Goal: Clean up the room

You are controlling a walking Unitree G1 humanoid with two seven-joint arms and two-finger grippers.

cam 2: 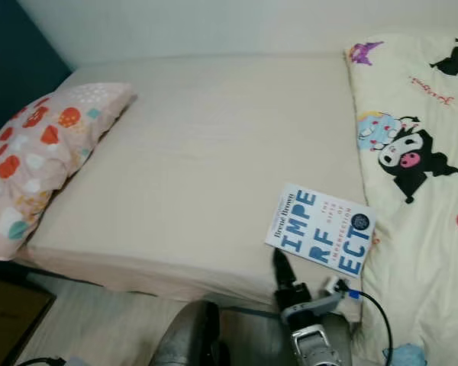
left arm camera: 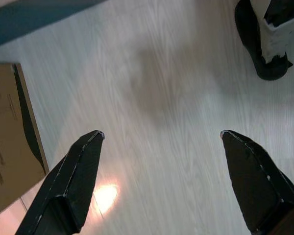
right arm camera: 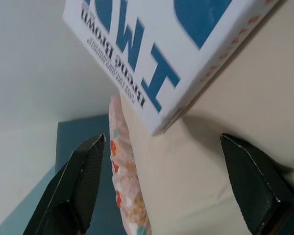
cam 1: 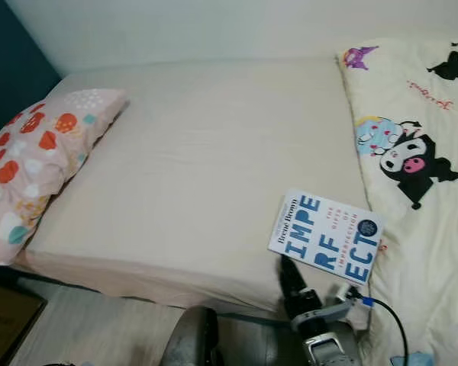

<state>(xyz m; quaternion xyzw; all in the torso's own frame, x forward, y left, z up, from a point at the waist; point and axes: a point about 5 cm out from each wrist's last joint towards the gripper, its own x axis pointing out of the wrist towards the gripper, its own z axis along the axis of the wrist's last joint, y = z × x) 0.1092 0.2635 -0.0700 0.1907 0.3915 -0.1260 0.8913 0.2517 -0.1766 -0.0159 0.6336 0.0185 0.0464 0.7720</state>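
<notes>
Jaws spread on both our grippers, nothing held. Bed (cam 1: 198,152) bare mid-mattress, pillow (cam 1: 38,164) at left edge, blanket (cam 1: 420,191) along right. Book (cam 1: 326,235) near front edge, ungrabbed; right gripper (cam 1: 290,276) just below it. Left gripper (left arm camera: 161,142) idle over floor.

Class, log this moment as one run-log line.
right claw: open, at near edge of book | book: flat on bed, beside blanket | left claw: open, idle over floor

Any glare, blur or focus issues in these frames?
Left wrist view: a bright glare spot on the floor beside one of the left gripper fingers, wood grain smeared. Right wrist view: book very close, lettering soft. Eye views: evenly lit, book title readable; right gripper blurred against the bed.
</notes>
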